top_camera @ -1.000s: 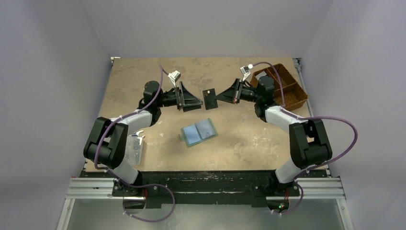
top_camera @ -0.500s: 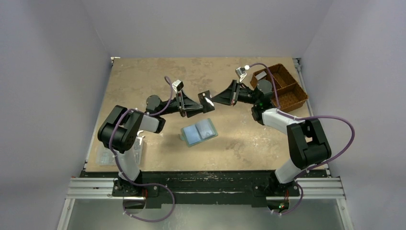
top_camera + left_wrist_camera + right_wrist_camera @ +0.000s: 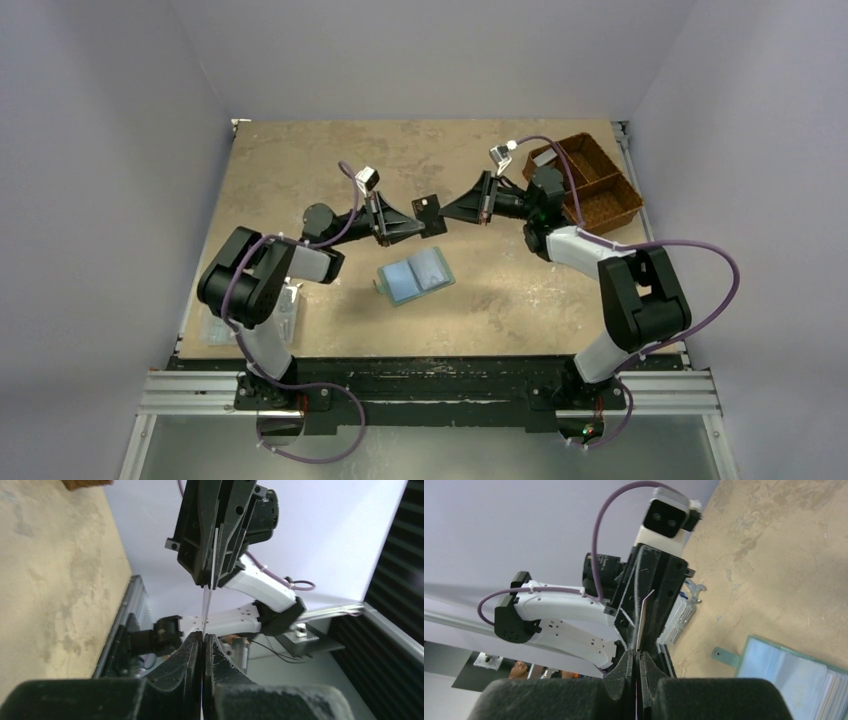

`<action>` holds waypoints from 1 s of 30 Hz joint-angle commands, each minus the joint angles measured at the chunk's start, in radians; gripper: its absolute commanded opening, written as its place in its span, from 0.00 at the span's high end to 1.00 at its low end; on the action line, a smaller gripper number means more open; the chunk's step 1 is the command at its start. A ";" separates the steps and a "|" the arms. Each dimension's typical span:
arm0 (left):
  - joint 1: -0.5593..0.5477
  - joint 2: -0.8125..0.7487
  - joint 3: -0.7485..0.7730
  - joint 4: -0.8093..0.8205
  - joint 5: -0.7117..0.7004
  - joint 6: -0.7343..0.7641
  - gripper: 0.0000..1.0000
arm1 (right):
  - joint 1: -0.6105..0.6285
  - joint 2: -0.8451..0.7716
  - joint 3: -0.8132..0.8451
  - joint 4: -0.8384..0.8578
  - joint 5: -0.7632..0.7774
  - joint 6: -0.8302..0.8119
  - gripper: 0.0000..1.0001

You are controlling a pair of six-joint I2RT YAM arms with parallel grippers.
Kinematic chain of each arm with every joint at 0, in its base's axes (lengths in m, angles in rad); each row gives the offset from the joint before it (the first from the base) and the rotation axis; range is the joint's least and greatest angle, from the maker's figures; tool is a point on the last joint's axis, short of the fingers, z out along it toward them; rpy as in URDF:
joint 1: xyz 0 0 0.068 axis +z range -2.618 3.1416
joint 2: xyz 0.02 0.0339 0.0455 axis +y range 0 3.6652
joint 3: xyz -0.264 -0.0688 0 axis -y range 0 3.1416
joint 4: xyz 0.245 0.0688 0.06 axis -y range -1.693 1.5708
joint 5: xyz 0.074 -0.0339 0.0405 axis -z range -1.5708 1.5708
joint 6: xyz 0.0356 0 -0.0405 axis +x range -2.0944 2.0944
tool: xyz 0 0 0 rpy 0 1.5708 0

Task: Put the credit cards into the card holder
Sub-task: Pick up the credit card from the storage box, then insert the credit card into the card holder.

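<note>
I have one credit card [image 3: 432, 206] held in the air over the middle of the bench [image 3: 300, 160], pinched from both sides; the left gripper [image 3: 426, 228] is closed on one edge and the right gripper [image 3: 448, 211] clamps the opposite edge, tips facing; the card spans the gap between them, edge-on to both wrist cameras; the card holder [image 3: 417, 277] lies open just nearward of the card, slightly closer to the left arm; I judge one side must release next
</note>
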 commanded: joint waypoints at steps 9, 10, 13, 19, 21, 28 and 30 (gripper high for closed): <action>0.016 -0.280 0.092 -1.441 -0.314 1.019 1.00 | 0.050 0.089 0.157 -0.783 0.218 -0.715 0.52; 0.016 -0.280 0.070 -1.416 -0.306 1.001 1.00 | 0.064 0.118 0.165 -0.785 0.201 -0.726 0.53; 0.016 -0.277 0.033 -1.371 -0.291 0.973 1.00 | 0.111 0.188 0.217 -0.820 0.191 -0.763 0.59; 0.016 -0.254 0.001 -1.352 -0.242 0.972 1.00 | 0.140 0.269 0.245 -0.765 0.168 -0.743 0.83; 0.017 -0.240 -0.002 -1.374 -0.227 0.993 1.00 | 0.139 0.287 0.251 -0.768 0.178 -0.747 0.86; 0.035 -0.266 -0.046 -1.412 -0.229 1.010 1.00 | 0.138 0.304 0.224 -0.778 0.273 -0.759 0.87; 0.043 -0.270 -0.059 -1.404 -0.219 1.006 1.00 | 0.139 0.315 0.216 -0.782 0.290 -0.758 0.87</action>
